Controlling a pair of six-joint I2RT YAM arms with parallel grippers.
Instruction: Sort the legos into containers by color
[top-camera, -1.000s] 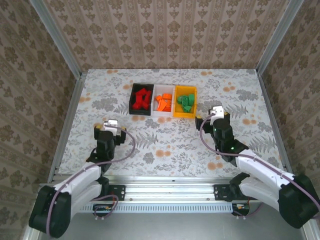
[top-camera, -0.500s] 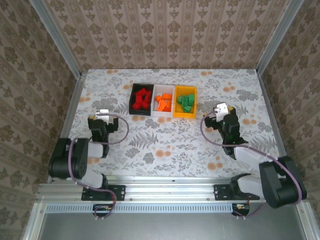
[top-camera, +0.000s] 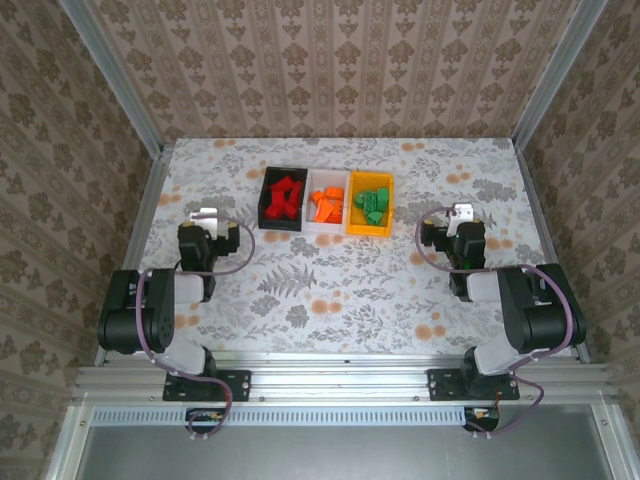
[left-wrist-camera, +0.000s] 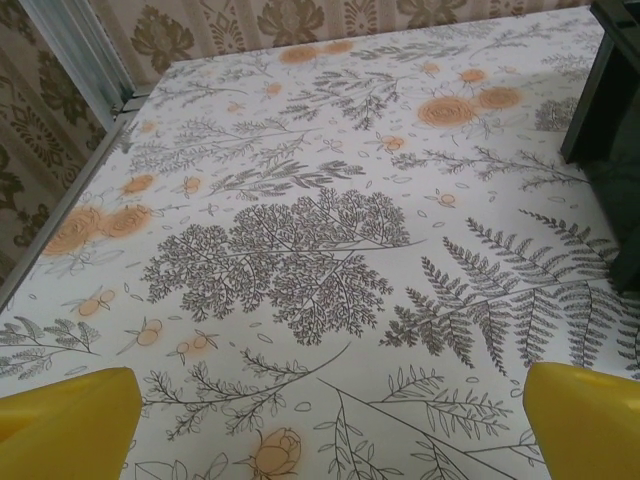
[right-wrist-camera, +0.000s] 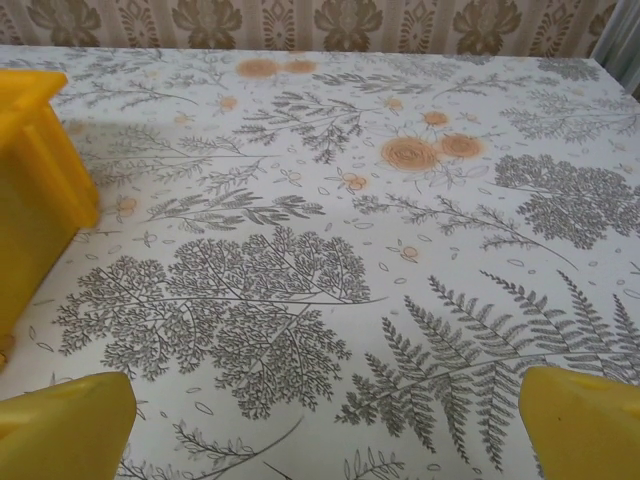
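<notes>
Sitting grouped by colour, the red bricks (top-camera: 283, 197) lie in the black bin (top-camera: 281, 226), the orange bricks (top-camera: 326, 205) in the white bin (top-camera: 326, 227) and the green bricks (top-camera: 374, 203) in the yellow bin (top-camera: 366, 231). The three bins stand side by side, touching, in a row toward the far middle of the bench (top-camera: 330, 290). With each colour in a bin of its own and no stray brick to be made out on the flowered surface, the sorting looks finished. The close row likely kept every bin within reach of either arm. The left hand (top-camera: 207, 216) is near the bench, off to the left of the black bin and apart from it. Its yellow fingers (left-wrist-camera: 65, 420) are spread wide with only the bench pattern between them, so it is open and carries nothing. The right hand (top-camera: 462, 213) mirrors it on the far side of the yellow bin, whose corner shows at the left of its wrist view. Its fingers (right-wrist-camera: 580, 420) are likewise wide apart and empty. Both arms are folded close to their bases at the near edge, which reads as a resting pose. Parked this way, the hands are well away from the bins, so nothing risks being nudged or tipped.
</notes>
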